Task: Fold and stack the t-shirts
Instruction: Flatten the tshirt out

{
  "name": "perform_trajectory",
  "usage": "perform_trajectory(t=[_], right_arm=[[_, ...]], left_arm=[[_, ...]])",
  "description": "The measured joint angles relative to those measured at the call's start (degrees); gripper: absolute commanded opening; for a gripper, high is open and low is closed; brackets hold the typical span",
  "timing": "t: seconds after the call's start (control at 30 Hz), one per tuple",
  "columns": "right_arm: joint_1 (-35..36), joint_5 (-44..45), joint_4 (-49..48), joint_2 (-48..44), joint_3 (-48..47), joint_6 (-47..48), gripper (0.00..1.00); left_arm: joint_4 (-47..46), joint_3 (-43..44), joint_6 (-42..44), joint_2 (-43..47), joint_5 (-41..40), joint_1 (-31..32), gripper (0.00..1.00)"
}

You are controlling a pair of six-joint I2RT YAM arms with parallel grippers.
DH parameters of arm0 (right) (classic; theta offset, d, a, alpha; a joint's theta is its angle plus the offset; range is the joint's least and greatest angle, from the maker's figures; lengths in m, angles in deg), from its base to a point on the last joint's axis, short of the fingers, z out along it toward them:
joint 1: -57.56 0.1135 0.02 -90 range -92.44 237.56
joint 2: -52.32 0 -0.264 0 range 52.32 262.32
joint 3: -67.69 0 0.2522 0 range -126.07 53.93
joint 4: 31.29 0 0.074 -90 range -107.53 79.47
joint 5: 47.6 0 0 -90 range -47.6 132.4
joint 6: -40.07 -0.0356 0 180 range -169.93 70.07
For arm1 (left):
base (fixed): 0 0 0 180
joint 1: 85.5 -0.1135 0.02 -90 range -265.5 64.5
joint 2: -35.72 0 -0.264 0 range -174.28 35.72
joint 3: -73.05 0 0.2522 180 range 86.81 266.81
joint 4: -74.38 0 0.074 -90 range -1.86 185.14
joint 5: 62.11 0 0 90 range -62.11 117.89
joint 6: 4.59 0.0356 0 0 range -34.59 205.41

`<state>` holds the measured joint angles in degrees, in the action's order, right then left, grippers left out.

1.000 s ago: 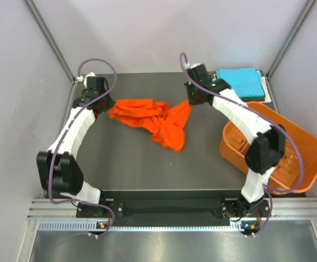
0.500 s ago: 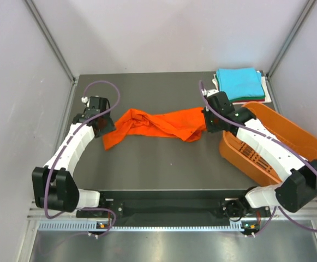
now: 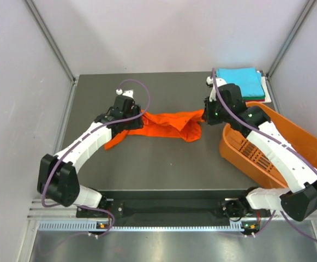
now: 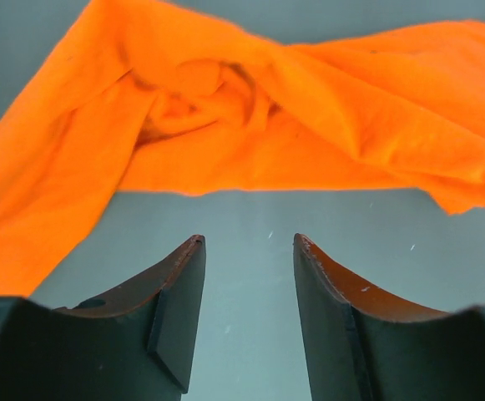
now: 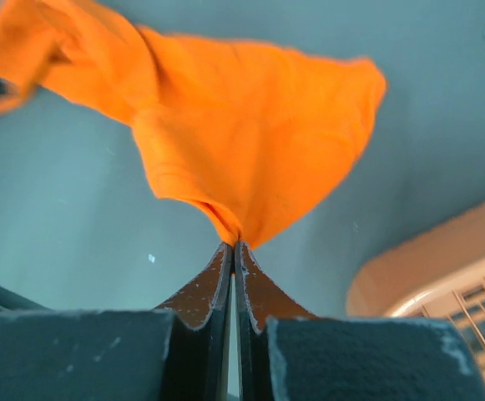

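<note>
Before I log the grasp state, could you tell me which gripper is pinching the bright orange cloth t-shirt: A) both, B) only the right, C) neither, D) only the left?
B: the right gripper is shut on a peak of the bright orange cloth t-shirt, while the left gripper stands open, short of the cloth, with the dark tabletop showing between its fingers.

The orange t-shirt [image 3: 166,124] lies bunched between the left tool [image 3: 135,123] and right tool [image 3: 204,115], near the orange basket [image 3: 299,135].

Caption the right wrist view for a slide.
Right hand pinching the orange t-shirt by its edge, basket at lower right.
</note>
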<state>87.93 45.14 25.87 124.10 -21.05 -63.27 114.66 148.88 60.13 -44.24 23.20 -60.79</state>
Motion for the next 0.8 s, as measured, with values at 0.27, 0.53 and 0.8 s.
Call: perform_trajectory(t=[0.27, 0.53, 0.8], right_arm=[[-0.02, -2.99, -4.59, 3.96, -6.10, -1.25, 0.00], [-3.32, -2.38, -9.60, 19.87, -17.22, -1.25, 0.00], [-8.63, -4.31, -11.15, 27.19, -17.75, -1.25, 0.00]], left_arm=[[-10.75, -1.11, 0.17, -6.23, 1.88, -0.02, 0.52], [-12.70, 0.83, -0.20, -17.49, -0.59, -0.02, 0.56], [-14.25, 5.03, -0.04, -24.17, -2.43, -0.02, 0.56]])
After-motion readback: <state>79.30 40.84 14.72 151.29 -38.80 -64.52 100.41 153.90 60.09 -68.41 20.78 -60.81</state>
